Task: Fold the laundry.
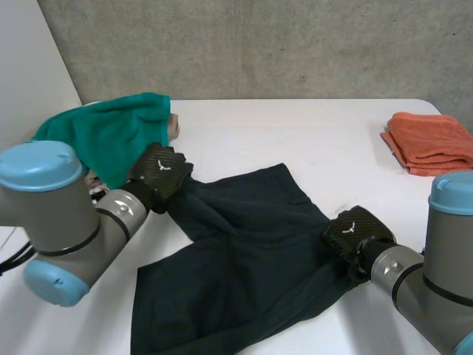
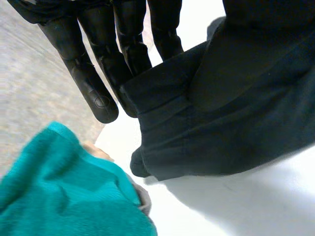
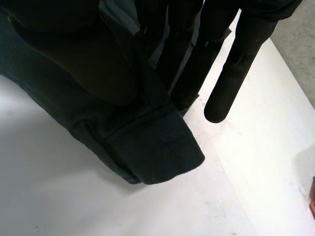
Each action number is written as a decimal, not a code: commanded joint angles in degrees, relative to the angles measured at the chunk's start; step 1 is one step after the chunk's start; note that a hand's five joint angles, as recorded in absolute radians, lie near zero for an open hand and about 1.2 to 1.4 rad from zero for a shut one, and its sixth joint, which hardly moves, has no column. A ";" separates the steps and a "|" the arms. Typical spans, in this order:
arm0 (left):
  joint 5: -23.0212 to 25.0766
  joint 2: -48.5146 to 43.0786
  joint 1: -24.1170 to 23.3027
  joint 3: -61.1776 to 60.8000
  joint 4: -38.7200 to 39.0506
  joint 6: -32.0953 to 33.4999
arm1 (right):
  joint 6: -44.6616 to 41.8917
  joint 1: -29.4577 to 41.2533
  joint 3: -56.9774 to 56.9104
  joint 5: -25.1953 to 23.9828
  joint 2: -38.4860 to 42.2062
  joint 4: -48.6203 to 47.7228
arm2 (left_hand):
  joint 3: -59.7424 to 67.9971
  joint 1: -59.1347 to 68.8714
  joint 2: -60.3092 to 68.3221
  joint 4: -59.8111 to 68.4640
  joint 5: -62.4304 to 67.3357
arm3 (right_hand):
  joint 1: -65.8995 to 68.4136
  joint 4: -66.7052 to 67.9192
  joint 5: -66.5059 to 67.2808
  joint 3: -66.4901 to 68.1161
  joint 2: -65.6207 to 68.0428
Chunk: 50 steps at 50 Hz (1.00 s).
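I'm pinching the dark garment with both hands right now. My left hand is clamping one hemmed corner between straight fingers and the thumb, and that corner is sitting just beside the teal towel at the far left of the white table. My right hand is doing the same at the opposite hem. The thumb is pressing the cloth against the fingers behind it, and one finger is poking out free past the edge.

What I'm watching is the held edge, which is running on a slant between my hands, from far on my left to nearer on my right. The rest of the garment is spreading toward me from that line, rumpled and lying on the table. So the cloth's bulk is lying on my side of both hands, and its long axis is crossing that diagonal.

Any fold, I'm guessing, is going to mean squaring that line first, because my left hand is sitting farther out than my right. The orange towel is lying folded well apart at the far right, out of the way.
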 commanded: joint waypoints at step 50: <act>-3.53 35.24 -2.87 -22.47 -30.78 -38.86 | 13.44 1.83 -12.25 -2.21 3.21 -2.62 | -39.89 -38.13 -40.35 -40.57 -38.43 | 14.85 11.10 11.61 11.29 12.12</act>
